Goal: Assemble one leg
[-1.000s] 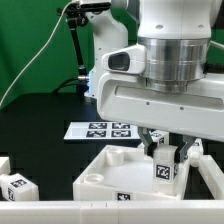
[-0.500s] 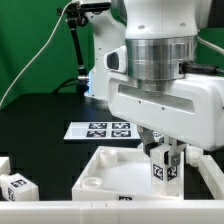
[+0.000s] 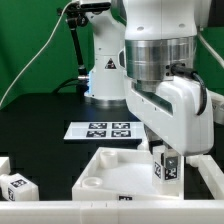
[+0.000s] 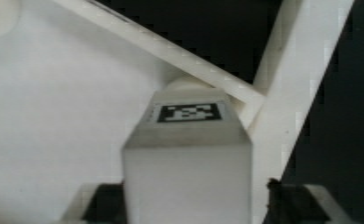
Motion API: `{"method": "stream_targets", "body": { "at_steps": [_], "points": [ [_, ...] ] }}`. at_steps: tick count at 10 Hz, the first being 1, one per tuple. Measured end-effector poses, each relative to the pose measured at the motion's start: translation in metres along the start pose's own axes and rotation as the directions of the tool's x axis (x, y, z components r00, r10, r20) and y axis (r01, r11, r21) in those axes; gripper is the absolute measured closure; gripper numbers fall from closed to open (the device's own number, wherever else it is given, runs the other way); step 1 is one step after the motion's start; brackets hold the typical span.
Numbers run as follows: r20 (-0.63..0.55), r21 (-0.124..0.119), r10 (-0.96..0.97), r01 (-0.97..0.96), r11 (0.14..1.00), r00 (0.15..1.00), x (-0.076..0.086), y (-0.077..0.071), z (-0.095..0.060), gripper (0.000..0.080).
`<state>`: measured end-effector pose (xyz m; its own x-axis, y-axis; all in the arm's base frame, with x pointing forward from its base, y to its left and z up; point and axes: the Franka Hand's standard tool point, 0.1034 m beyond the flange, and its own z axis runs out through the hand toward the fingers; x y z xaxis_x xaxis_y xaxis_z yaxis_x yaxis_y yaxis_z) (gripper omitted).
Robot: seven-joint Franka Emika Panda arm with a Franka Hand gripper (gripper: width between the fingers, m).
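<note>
- One leg (image 3: 165, 167) stood upright between the fingers of the gripper (image 3: 165, 170), which were closed narrowly on its sides; the leg hung over the near corner of the white panel (image 3: 105, 172) toward the exterior view's right.
- Its tagged face was turned to the exterior camera, and the grip was taken high, leaving the lower end free, presumably for seating in a corner hole.
- Whether that lower end already touched the panel could not be told from either view.
- From the wrist view, the leg (image 4: 193, 160) filled the space between the two dark fingertips (image 4: 104, 204), with the panel's raised rims (image 4: 285, 90) meeting at an angle just beyond it; the corner walls therefore stood close on two sides.
- Sideways room was judged small, since the rims hemmed in the leg; straight up and down looked the only free path.
- Two other loose pieces, one tagged like the held leg (image 3: 17, 186), lay at the exterior view's left, well apart from the gripper and no hindrance.
- Behind the panel the marker board (image 3: 102, 129) lay flat on the black table (image 3: 40, 130), clear of the arm's working corner.
</note>
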<state>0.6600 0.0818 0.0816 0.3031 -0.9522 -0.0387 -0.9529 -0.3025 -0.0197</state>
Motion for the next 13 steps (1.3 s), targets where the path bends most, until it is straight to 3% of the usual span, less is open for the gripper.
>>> {"method": "stream_targets", "body": {
  "at_steps": [1, 2, 5, 9, 13],
  "points": [
    [0.0, -0.001, -0.009, 0.009, 1.0, 1.0, 0.0002, 0.0002, 0.0004, 0.0274],
    [-0.001, -0.001, -0.043, 0.043, 0.999, 0.999, 0.0003, 0.0002, 0.0006, 0.0185],
    [-0.032, -0.017, -0.403, 0.403, 0.915, 0.915, -0.0005, -0.0047, -0.0034, 0.0157],
    [-0.027, -0.026, -0.617, 0.617, 0.787, 0.786, 0.002, -0.0039, -0.0029, 0.015],
    [-0.028, -0.051, -0.853, 0.851, 0.522, 0.521, -0.0069, -0.0046, -0.0023, 0.015]
  ]
}}
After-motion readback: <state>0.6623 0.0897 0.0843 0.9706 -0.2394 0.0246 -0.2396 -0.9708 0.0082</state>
